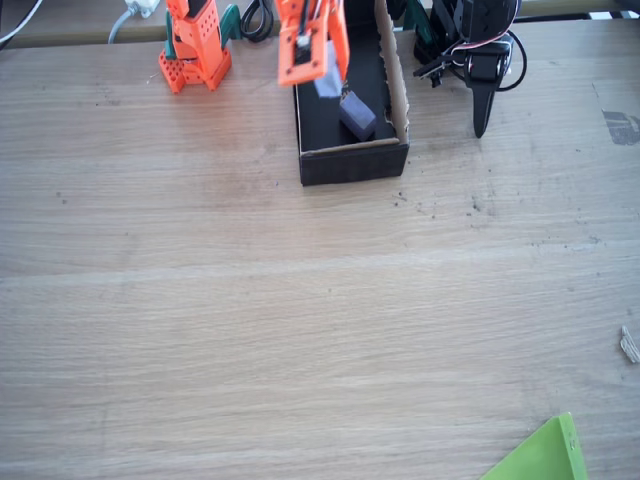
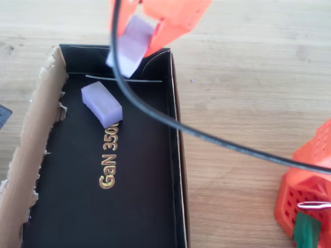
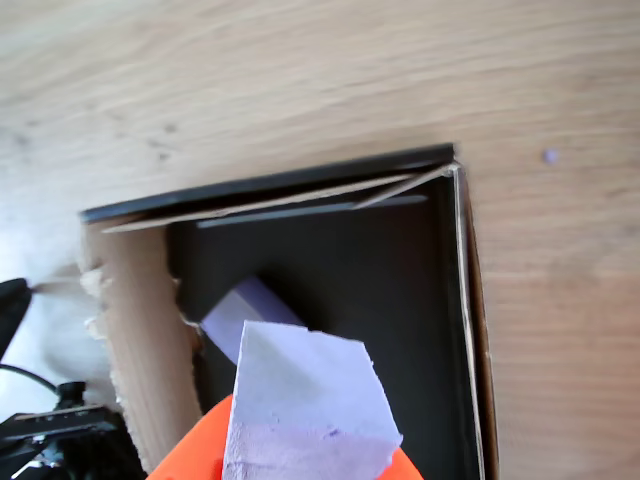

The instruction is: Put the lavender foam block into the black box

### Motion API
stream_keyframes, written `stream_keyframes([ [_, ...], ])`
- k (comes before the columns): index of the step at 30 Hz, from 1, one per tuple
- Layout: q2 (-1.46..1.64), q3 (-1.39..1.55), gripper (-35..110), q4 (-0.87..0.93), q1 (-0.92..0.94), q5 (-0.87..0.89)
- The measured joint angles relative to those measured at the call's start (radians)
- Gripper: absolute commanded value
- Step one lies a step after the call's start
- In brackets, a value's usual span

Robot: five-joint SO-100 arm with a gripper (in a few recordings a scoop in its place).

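Light oak-grain worktop (image 1: 300, 330) of long planks running left to right in the fixed view, with faint seams between boards and small dark specks near its upper middle. Even, bright daylight falls across the surface, paler toward the lower edge. A lime-green sheet corner (image 1: 540, 455) enters at bottom right; a grey mark (image 1: 622, 127) lies at the right edge.

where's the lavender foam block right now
The lavender foam block is clamped in the orange gripper, hanging over the near end of the black box in the overhead view, just above the darker purple block lying on the box floor.
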Motion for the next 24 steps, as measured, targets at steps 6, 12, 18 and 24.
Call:
stream_keyframes([
  [6, 0.000, 0.000, 38, 0.011, 0.020, -0.087],
  [12, 0.018, 0.000, 31, 0.018, 0.003, -0.080],
  [18, 0.207, 0.060, 0, 0.057, 0.040, -0.003],
  [24, 0.620, 0.373, 0, 0.023, 0.383, 0.132],
])
